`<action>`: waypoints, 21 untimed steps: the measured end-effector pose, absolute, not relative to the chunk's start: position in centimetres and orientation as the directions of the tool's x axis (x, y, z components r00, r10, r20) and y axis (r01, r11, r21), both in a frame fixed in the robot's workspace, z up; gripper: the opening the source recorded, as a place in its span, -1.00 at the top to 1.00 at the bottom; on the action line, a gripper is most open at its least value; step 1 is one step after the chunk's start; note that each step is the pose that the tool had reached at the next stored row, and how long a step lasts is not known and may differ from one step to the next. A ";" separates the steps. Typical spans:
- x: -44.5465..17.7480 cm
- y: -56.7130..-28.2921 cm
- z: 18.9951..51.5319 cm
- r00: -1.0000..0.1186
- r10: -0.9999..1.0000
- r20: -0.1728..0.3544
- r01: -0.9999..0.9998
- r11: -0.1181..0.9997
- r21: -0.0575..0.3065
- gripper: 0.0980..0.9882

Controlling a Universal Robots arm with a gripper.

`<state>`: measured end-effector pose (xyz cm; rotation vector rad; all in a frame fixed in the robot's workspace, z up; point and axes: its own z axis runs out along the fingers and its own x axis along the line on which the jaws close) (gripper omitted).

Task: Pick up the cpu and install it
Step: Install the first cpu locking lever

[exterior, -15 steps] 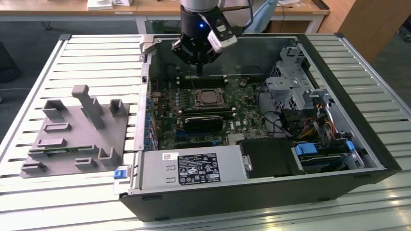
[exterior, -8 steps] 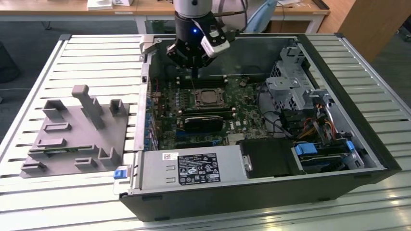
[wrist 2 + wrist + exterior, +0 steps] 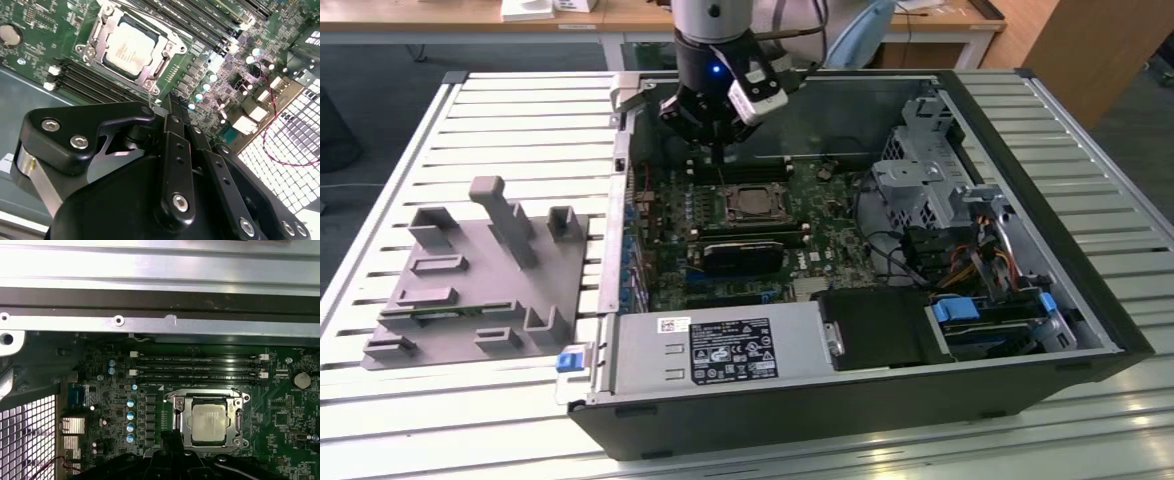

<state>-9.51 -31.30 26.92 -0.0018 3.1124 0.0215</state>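
Note:
The cpu (image 3: pixel 750 205) is a small silvery square lying flat inside the metal-framed socket (image 3: pixel 182 415) on the green motherboard. It appears in both wrist views, cpu (image 3: pixel 131 49) and cpu (image 3: pixel 209 422). My gripper (image 3: pixel 723 172) hangs inside the open computer case, just above the board and a little to the far side of the socket. In the second wrist view my gripper (image 3: pixel 174 100) has its black fingers pressed together with nothing between them, tips a short way off the socket's corner. The fingertips (image 3: pixel 172 436) also sit beside the socket frame.
The open computer case (image 3: pixel 1067 200) lies on a slatted metal table (image 3: pixel 520 110). A grey plastic fixture (image 3: pixel 480 270) with upright posts stands at the exterior view's left. Memory slots (image 3: pixel 200 367), a power supply (image 3: pixel 720 350), a drive cage (image 3: pixel 921 170) and a red wire (image 3: pixel 272 95) surround the socket.

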 end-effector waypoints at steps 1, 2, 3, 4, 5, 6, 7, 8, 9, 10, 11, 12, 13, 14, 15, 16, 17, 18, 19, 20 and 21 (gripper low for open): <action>-9.6 -31.3 26.8 -1.000 -0.001 -0.029 -0.001 1.000 0.014 0.98; -9.8 -31.3 26.8 -1.000 -0.001 -0.029 -0.001 1.000 0.014 0.98; -9.9 -31.3 26.7 -1.000 -0.001 -0.029 -0.001 1.000 0.014 0.98; -10.0 -31.2 26.5 -1.000 -0.001 -0.029 -0.001 1.000 0.014 0.98; -10.1 -31.2 26.4 -1.000 -0.001 -0.029 -0.001 1.000 0.014 0.98; -10.2 -31.1 26.3 -1.000 -0.001 -0.029 -0.001 1.000 0.014 0.98; -10.3 -31.0 26.2 -1.000 -0.001 -0.029 -0.001 1.000 0.014 0.98; -10.4 -30.9 26.1 -1.000 -0.001 -0.029 -0.001 1.000 0.014 0.98; -10.5 -30.8 26.1 -1.000 -0.001 -0.029 -0.001 1.000 0.014 0.98; -10.6 -30.7 26.0 -1.000 -0.001 -0.029 -0.001 1.000 0.014 0.98; -10.6 -30.6 25.9 -1.000 -0.001 -0.029 -0.001 1.000 0.014 0.98; -10.6 -30.4 25.9 -1.000 -0.001 -0.029 -0.001 1.000 0.014 0.98; -10.7 -30.3 25.8 -1.000 -0.001 -0.029 -0.001 1.000 0.014 0.98; -10.7 -30.1 25.8 -1.000 -0.001 -0.029 -0.001 1.000 0.014 0.98; -10.7 -29.9 25.8 -1.000 -0.001 -0.029 -0.001 1.000 0.014 0.98; -10.7 -29.6 25.8 -1.000 -0.001 -0.029 -0.001 1.000 0.014 0.98; -10.7 -29.4 25.8 -1.000 -0.001 -0.029 -0.001 1.000 0.014 0.98; -10.7 -29.2 25.7 -1.000 -0.001 -0.029 -0.001 1.000 0.014 0.98; -10.7 -29.0 25.7 -1.000 -0.001 -0.029 -0.001 1.000 0.014 0.98; -10.7 -28.9 25.7 -1.000 -0.001 -0.029 -0.001 1.000 0.014 0.98; -10.7 -28.7 25.7 -1.000 -0.001 -0.029 -0.001 1.000 0.014 0.98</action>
